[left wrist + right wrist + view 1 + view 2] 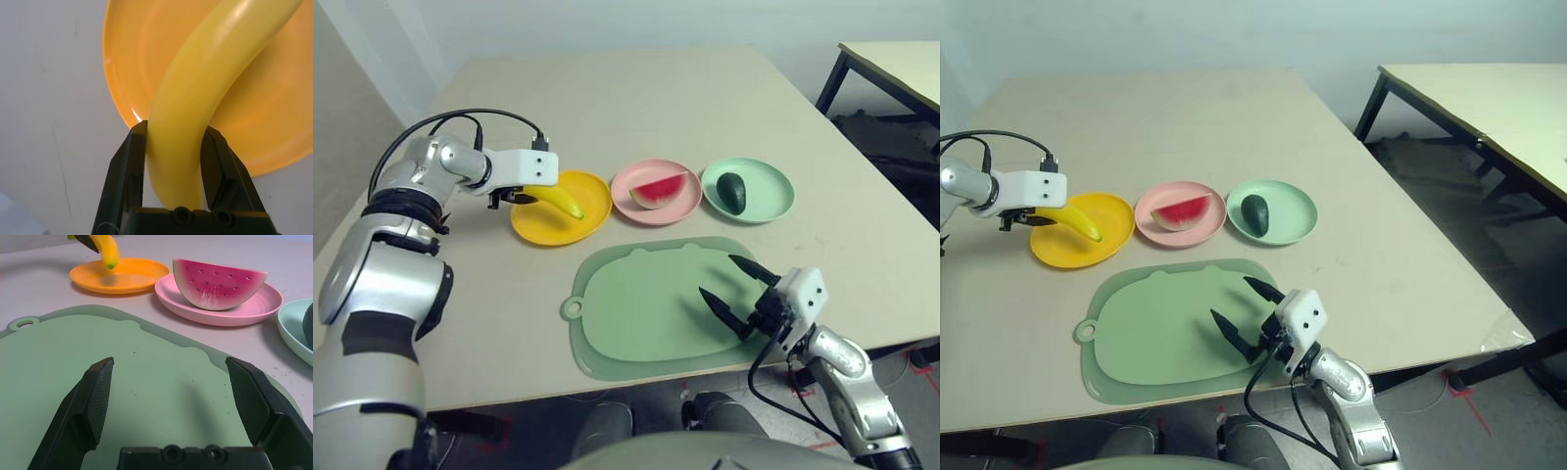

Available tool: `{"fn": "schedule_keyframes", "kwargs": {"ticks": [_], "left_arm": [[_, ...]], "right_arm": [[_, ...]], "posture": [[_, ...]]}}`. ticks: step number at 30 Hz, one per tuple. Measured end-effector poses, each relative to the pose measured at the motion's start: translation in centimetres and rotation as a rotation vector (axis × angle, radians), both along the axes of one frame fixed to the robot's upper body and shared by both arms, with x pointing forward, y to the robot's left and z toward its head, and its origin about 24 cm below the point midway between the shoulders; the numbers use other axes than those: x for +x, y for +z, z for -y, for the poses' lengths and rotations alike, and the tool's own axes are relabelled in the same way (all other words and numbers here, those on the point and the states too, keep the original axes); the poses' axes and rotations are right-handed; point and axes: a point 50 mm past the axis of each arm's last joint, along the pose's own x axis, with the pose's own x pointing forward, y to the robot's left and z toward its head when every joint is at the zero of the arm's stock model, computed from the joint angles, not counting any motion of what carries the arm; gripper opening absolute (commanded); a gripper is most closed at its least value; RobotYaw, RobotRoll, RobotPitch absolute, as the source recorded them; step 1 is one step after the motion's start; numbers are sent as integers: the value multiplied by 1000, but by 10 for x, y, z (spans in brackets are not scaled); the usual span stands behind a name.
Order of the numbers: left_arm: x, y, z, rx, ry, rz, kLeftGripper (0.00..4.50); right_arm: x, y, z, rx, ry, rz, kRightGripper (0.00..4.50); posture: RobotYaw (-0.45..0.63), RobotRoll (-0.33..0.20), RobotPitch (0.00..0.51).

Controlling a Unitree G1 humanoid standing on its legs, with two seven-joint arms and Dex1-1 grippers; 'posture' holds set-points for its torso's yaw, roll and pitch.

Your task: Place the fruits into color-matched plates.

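Note:
My left gripper is shut on the stem end of the curved yellow banana, which hangs over the yellow-orange plate; the wrist view shows the banana pinched between both fingers above that plate. The red watermelon wedge lies in the pink plate. The dark green avocado lies in the mint green plate. My right gripper hovers open over the near right part of the cutting mat, holding nothing.
A large pale green cutting mat with a handle hole lies at the table's near edge, in front of the three plates. A second table stands to the right across a gap.

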Motion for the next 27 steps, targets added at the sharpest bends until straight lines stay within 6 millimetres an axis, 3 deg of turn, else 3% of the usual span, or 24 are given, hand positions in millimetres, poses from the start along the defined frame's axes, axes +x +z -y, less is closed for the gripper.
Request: {"fn": "schedule_keyframes", "kwargs": {"ticks": [9,27], "left_arm": [[8,-18,21,-38,8,15,1624],[2,-45,14,-22,78,-17,1624]], "right_arm": [[-4,2,1,-24,126,36,4500],[-6,-2,-2,-12,198,35,4500]], "posture": [[1,0,5],[-4,0,13]]}}
